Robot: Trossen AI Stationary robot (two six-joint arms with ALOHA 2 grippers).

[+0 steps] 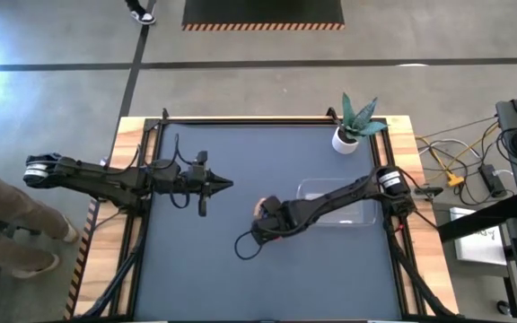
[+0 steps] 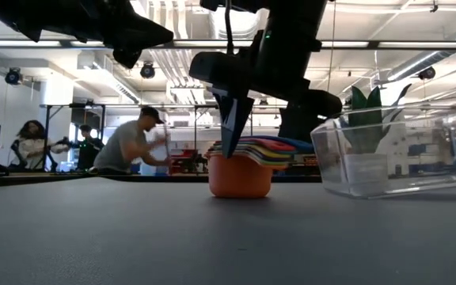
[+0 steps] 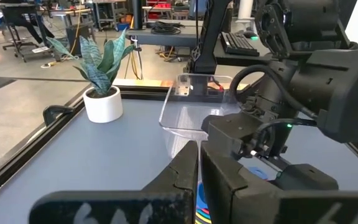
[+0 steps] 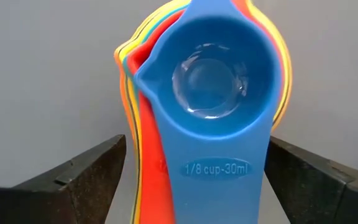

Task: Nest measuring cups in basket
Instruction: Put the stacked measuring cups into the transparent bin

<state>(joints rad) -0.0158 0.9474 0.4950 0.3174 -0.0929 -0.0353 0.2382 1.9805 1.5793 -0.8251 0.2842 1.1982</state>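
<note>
Hovering right over the nested cups (image 4: 207, 87), the right gripper (image 4: 194, 180) has its fingers spread wide on either side of the stack's handles, gripping nothing. The stack sits on the mat just beside the basket (image 2: 394, 154), not inside. Left gripper (image 1: 225, 186) waits well apart, fingers closed and empty.

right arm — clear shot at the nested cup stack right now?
Probably yes. The right hand hangs directly over the stack of measuring cups, open, one finger on each side of the handles, nothing between. The left hand waits well off to the side.
</note>
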